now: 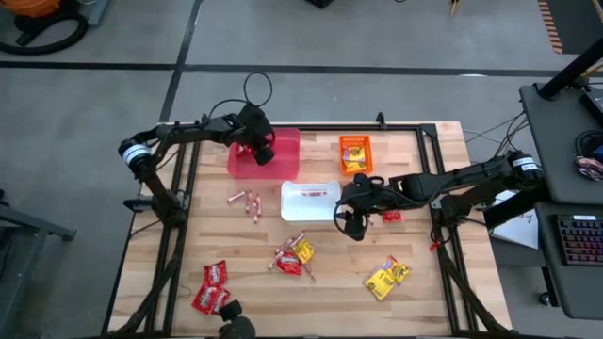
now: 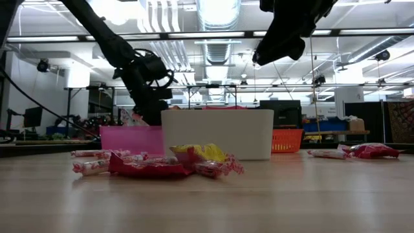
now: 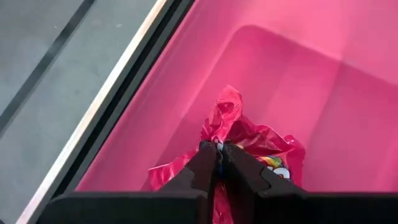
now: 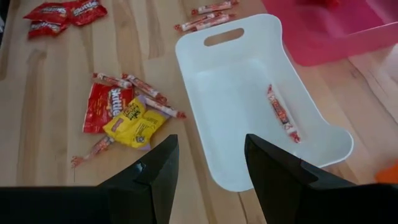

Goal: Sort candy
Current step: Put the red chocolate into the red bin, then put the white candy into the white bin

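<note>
My left gripper (image 1: pixel 256 151) reaches over the pink bin (image 1: pixel 283 160) at the table's far left and is shut on a shiny red packet (image 3: pixel 231 121). My right gripper (image 1: pixel 350 223) hovers open above the table at the right end of the white bin (image 1: pixel 288 213), with nothing between its fingers (image 4: pixel 155 168). One red-and-white stick (image 4: pixel 281 112) lies on the white bin's floor. Yellow candy lies in the orange bin (image 1: pixel 355 153). Loose candy lies on the table: sticks (image 1: pixel 247 201), a mixed pile (image 1: pixel 294 256), red packets (image 1: pixel 211 287), yellow packets (image 1: pixel 386 276). My left gripper pinches a crumpled part of the red packet's wrapper (image 3: pixel 219 144) between its two fingertips. The fingers slant down into the pink bin (image 3: pixel 298 74) from the table's left side. The packet spreads out beyond the fingertips inside the bin; whether it touches the bin's floor I cannot tell.
A red packet (image 1: pixel 391 217) lies on the table just right of my right gripper. The three bins stand in a group at the table's far middle. Bare wood shows between the candy heaps and along the near edge.
</note>
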Robot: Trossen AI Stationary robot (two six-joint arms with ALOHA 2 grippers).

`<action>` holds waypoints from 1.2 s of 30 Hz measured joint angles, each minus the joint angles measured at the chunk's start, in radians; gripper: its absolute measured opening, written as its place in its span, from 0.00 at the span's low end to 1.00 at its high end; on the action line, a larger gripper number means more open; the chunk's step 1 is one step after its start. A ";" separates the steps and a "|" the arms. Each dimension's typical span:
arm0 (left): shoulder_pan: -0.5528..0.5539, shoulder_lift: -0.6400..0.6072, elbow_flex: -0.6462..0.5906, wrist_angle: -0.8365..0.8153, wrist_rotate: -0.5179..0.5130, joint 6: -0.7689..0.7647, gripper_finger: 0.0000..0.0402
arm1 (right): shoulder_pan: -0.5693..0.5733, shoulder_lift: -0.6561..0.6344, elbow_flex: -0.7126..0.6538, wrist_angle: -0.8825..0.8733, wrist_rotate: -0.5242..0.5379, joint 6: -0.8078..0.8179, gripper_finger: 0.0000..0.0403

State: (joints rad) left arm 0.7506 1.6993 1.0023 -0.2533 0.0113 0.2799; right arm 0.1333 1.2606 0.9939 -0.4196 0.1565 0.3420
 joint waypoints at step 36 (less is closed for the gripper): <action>-0.686 -0.618 -0.343 0.252 -0.002 -0.445 0.18 | 0.000 0.000 -0.031 0.023 0.002 -0.009 0.44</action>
State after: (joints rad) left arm 0.0647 1.0810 0.6598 -0.0013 0.0090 -0.1656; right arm 0.1329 1.2610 0.9628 -0.3964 0.1585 0.3331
